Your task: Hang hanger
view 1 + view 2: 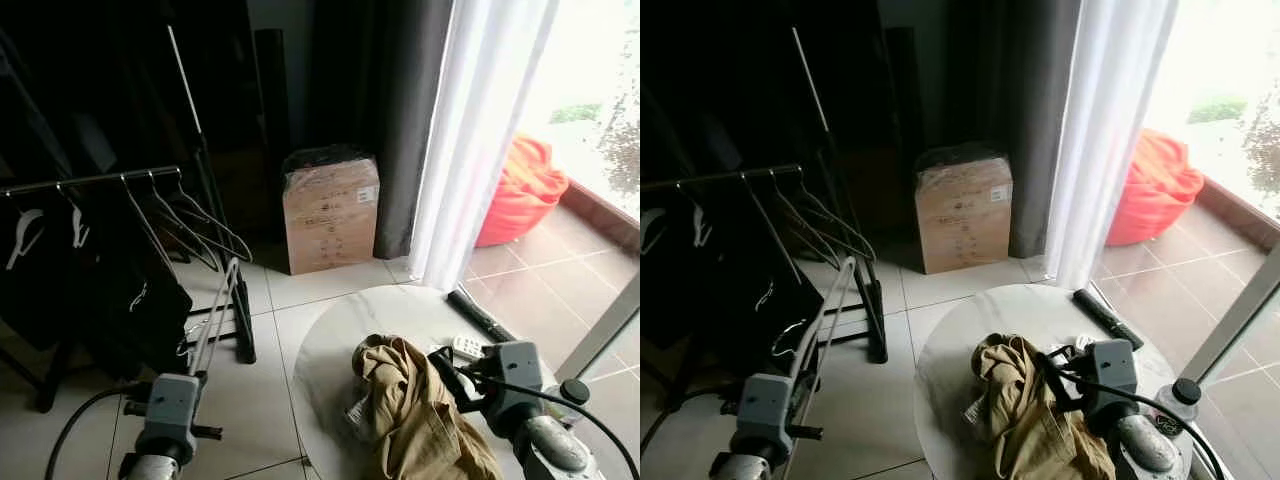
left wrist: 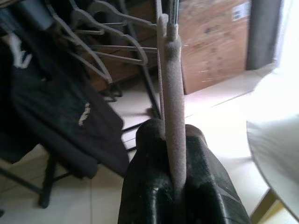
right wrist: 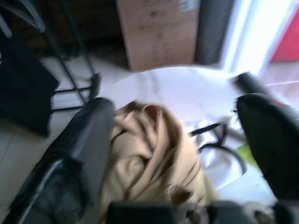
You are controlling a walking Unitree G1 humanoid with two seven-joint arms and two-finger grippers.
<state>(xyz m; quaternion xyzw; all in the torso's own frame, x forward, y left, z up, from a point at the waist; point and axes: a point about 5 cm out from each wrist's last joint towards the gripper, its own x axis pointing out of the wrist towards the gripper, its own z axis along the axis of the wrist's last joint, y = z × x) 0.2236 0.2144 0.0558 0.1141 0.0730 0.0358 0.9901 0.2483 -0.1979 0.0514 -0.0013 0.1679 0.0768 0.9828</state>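
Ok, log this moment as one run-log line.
left gripper: shut on grey hanger, short of clothes rail | right gripper: open above tan garment on round table

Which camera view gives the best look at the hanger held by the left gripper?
The left eye view: the grey hanger shows rising from the left gripper toward the clothes rail. The right eye view shows the same. The left wrist view shows two padded bars, clamped between the fingers.

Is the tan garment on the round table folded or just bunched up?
Bunched up. The tan garment lies in a crumpled heap on the round table, with the open right claw over it.
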